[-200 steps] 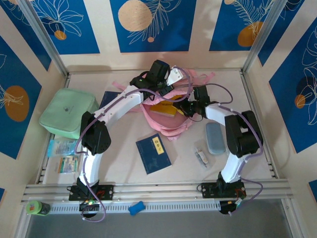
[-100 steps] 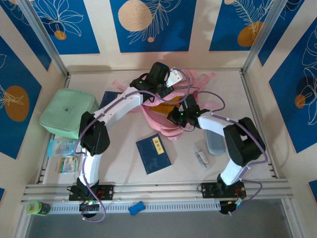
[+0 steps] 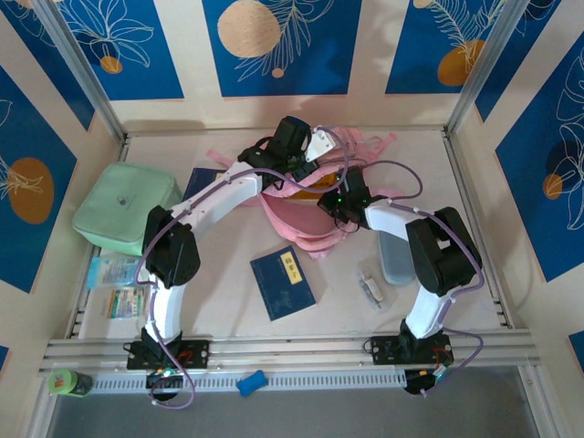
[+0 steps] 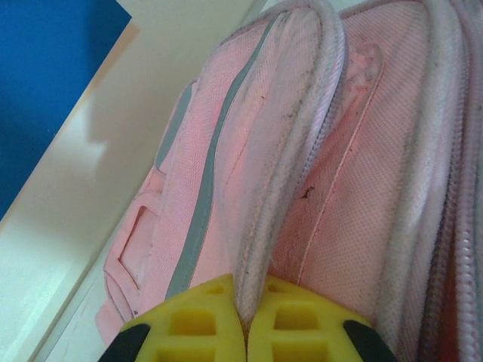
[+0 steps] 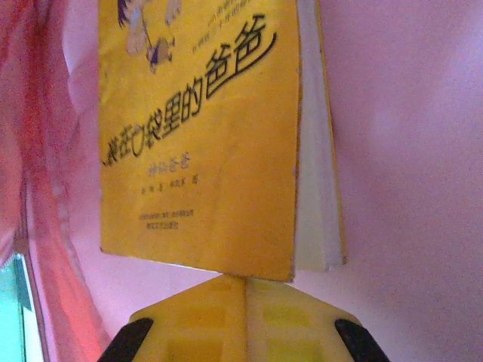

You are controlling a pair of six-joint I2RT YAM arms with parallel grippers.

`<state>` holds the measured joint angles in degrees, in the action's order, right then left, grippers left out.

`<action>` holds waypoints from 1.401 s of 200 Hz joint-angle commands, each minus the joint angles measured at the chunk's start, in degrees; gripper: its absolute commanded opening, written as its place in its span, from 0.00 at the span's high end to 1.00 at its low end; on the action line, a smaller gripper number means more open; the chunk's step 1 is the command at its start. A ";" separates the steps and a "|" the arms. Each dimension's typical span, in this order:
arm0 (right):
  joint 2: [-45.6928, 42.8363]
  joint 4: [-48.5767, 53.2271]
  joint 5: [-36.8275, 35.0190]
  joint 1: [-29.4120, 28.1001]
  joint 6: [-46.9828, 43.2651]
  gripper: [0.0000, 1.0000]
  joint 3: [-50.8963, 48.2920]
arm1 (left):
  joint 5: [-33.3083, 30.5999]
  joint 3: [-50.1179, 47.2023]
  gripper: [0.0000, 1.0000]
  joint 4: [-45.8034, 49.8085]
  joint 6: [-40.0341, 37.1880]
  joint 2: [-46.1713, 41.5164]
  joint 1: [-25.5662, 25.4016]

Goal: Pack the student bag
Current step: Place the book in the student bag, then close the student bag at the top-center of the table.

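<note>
The pink student bag (image 3: 308, 234) lies open at mid-table. My left gripper (image 3: 294, 161) is at its far rim. In the left wrist view its yellow fingers (image 4: 204, 320) are shut on a pale piped edge of the student bag (image 4: 317, 188). A yellow book (image 3: 301, 194) sits inside the opening. My right gripper (image 3: 331, 203) reaches in from the right. In the right wrist view the right gripper (image 5: 245, 292) is shut, its tips against the lower edge of the yellow book (image 5: 200, 136), with the bag's pink lining (image 5: 407, 113) all round.
A mint green soft case (image 3: 126, 208) sits at the left, with flat packets (image 3: 114, 287) in front of it. A dark blue book (image 3: 283, 281) lies near the bag's front, another (image 3: 203, 182) behind my left arm. A grey-blue pouch (image 3: 397, 255) and a small object (image 3: 370, 288) lie at the right.
My right gripper has shut in the bag's opening, by the yellow book. The left gripper has kept its hold on the rim.
</note>
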<state>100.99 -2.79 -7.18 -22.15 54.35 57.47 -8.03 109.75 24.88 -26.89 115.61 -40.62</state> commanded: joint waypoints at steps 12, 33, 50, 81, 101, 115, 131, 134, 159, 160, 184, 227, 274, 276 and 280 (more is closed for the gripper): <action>0.10 -0.27 -3.96 1.99 -3.02 1.00 0.95 | -0.93 0.13 1.00 -4.78 -0.25 -5.05 0.28; -2.26 -2.79 -1.22 1.80 -4.65 1.00 -1.50 | -0.93 -0.15 1.00 -5.20 -0.44 -5.06 0.30; -6.37 -2.46 -1.82 -0.16 -7.89 1.00 -3.46 | -1.00 0.20 1.00 -4.70 -0.26 -4.87 0.30; -16.99 0.99 -0.02 -2.06 -10.46 0.95 -8.19 | -1.96 -0.67 1.00 -3.89 1.58 -4.79 0.37; -22.42 8.32 2.74 -1.60 -11.10 0.94 -8.34 | -1.59 -1.66 1.00 -2.53 4.38 -4.87 0.32; -26.43 12.90 2.92 -1.86 -11.67 0.91 -9.23 | -2.72 -2.11 1.00 -0.65 8.41 -4.72 0.22; -31.82 17.13 2.93 -1.70 -12.08 0.83 -10.63 | -2.58 -2.00 1.00 2.50 13.14 -4.15 0.23; -32.81 17.79 3.20 -1.67 -12.26 0.80 -10.90 | -1.93 -2.34 0.99 2.65 13.86 -4.23 0.25; -37.36 25.69 9.83 -0.53 -16.02 0.65 -10.56 | 3.19 -7.45 0.76 2.29 18.02 -7.01 -0.24; -37.45 26.28 9.91 -0.48 -16.16 0.65 -10.50 | 3.24 -7.62 0.75 2.33 18.24 -7.17 -0.29; -40.17 33.56 12.55 -0.10 -19.11 0.62 -10.66 | 3.18 -10.69 0.61 5.27 23.99 -11.99 -1.21; -40.14 40.01 18.06 0.01 -19.79 0.51 -10.49 | 5.65 -28.55 0.47 3.60 42.30 -27.34 -1.38; -36.14 39.75 18.40 -5.29 -17.79 0.48 -11.92 | 5.89 -50.85 0.40 4.14 59.47 -43.62 -1.38; -35.95 39.71 18.36 -5.67 -17.59 0.48 -11.94 | 5.92 -51.39 0.40 4.23 60.15 -44.15 -1.39; -35.68 39.68 18.19 -6.40 -17.29 0.48 -12.01 | 5.83 -53.24 0.40 4.52 61.57 -45.53 -1.38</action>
<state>63.92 34.65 9.32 -25.30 36.07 46.85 -2.96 64.14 26.85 22.00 74.81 -41.65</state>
